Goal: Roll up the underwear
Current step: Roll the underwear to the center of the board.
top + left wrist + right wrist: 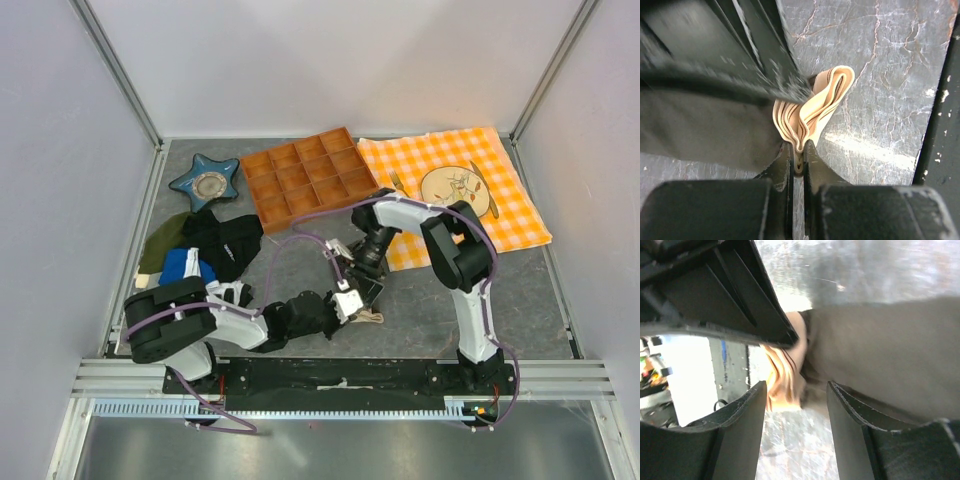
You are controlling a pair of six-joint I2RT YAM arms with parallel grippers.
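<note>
The underwear (pixel 368 296) is a small charcoal-grey bundle on the table's middle, with a tan waistband (pixel 372 318) showing at its near edge. In the left wrist view the grey fabric (pixel 705 130) lies at left and the folded tan waistband (pixel 815 105) sticks up. My left gripper (pixel 799 150) is shut on the waistband's folds; in the top view it (pixel 350 302) sits at the bundle's left. My right gripper (pixel 797 386) is open, its jaws astride the waistband (pixel 785 375) and grey fabric (pixel 890 355); in the top view it (pixel 362 274) sits just behind the bundle.
A wooden compartment tray (pixel 305 178) stands at the back, a blue star dish (pixel 205 183) to its left, an orange checked cloth (pixel 455 190) with a plate print at right. A pile of clothes (pixel 200 250) lies at left, with a white-and-black piece (pixel 235 293) near the left arm.
</note>
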